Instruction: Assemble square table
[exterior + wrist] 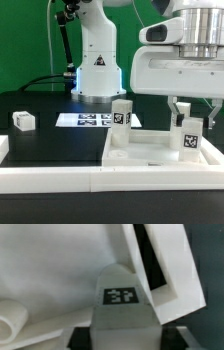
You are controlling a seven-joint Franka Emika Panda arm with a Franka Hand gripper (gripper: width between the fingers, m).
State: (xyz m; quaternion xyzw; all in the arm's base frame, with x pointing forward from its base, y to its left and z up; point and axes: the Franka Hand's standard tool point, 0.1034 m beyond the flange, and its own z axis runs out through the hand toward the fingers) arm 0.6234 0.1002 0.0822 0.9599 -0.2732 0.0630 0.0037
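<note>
White slab (150,152) lies at the table's (50,112) front edge, against the rail (60,180). Your tool (190,113) grips an upright tagged leg (189,138) at the slab's corner on the exterior view's right. Another leg (121,113) stands at its far corner; a third (24,121) lies apart on the table.

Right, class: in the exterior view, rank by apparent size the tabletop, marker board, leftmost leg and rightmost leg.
1. tabletop
2. marker board
3. rightmost leg
4. leftmost leg
</note>
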